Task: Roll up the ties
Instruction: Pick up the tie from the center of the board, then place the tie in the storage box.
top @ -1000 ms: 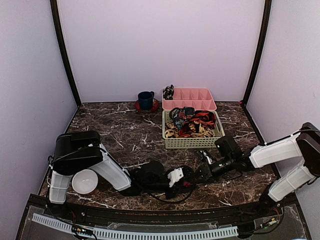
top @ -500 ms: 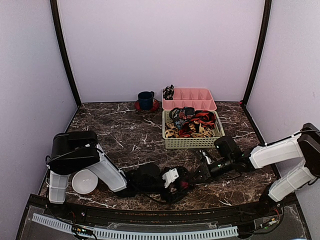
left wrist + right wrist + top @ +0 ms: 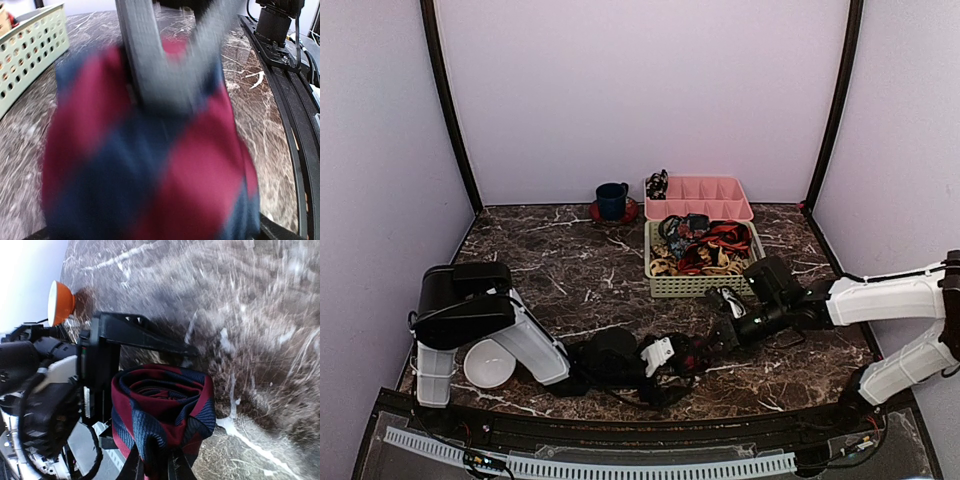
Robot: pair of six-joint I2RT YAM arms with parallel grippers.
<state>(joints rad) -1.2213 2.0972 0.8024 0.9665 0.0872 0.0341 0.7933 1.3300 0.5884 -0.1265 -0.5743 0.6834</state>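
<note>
Nudged leftward near the front edge, our right gripper point(image 3: 154, 467) pinches the soft, slippery-looking tie point(image 3: 162, 407) by its rim; left gripper point(image 3: 167, 92) unreadable.

Pale lilac walls point(image 3: 640, 90) enclose a dark marble table point(image 3: 550, 260).

Table point(image 3: 570, 270): dark brown marble with white veins. I am bolted at its near edge. On it:

1. Saucer point(image 3: 595, 213), red, back centre. A blue mug point(image 3: 611, 199) stands on it.
2. Tray point(image 3: 705, 190), pink, divided, at the back just right of the saucer.
3. Basket point(image 3: 705, 285), pale green, perforated, just in front of the tray.
4. Bowl point(image 3: 488, 362), white, at the near corner on my left.
5. Tie point(image 3: 165, 410), red and navy, coiled, near front centre. I cannot tell whether it rests on the marble.
</note>
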